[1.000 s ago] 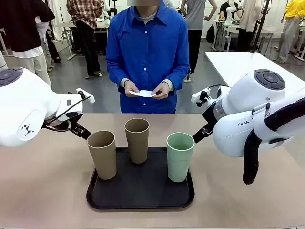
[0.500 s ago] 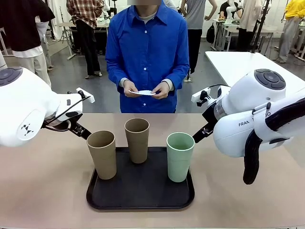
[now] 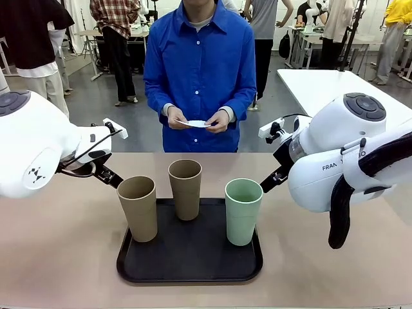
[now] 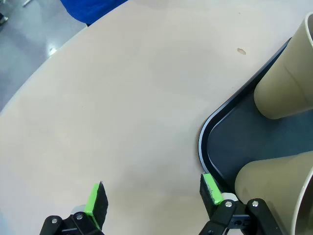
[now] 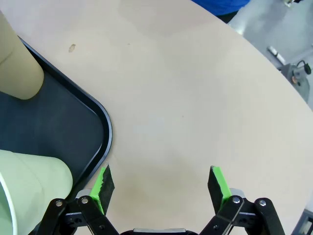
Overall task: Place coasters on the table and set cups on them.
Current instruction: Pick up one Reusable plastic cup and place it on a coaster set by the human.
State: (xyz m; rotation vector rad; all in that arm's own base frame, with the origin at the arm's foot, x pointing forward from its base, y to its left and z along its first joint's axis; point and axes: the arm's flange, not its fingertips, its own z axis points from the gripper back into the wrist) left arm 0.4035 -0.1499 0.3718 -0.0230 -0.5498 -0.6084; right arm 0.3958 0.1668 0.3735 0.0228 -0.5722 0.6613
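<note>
Closest in, the left wrist view has the left end effector spread to full width over bare counter, holding nothing. One green pad sits just beside the rounded corner of the black tray; whether they touch I cannot tell. The front tan cup and the rear tan cup are both cut off by that picture's right edge. The right end effector stands equally wide and empty above the counter, just beside the tray's other side. There the mint cup is clipped at the lower left. In the front view the big white arm housings cover most of both wrists.

The counter is smooth beige-tan, with one small dark speck near the tray. All three cups stand upright on the tray: tall, tapered, matte, without handles.

Past the far edge a person in a blue shirt holds the coasters in both hands at waist height. They are thin and white, seen nearly edge-on, so their edging and number cannot be made out. Behind are a grey floor, a white-topped table and other people standing.
</note>
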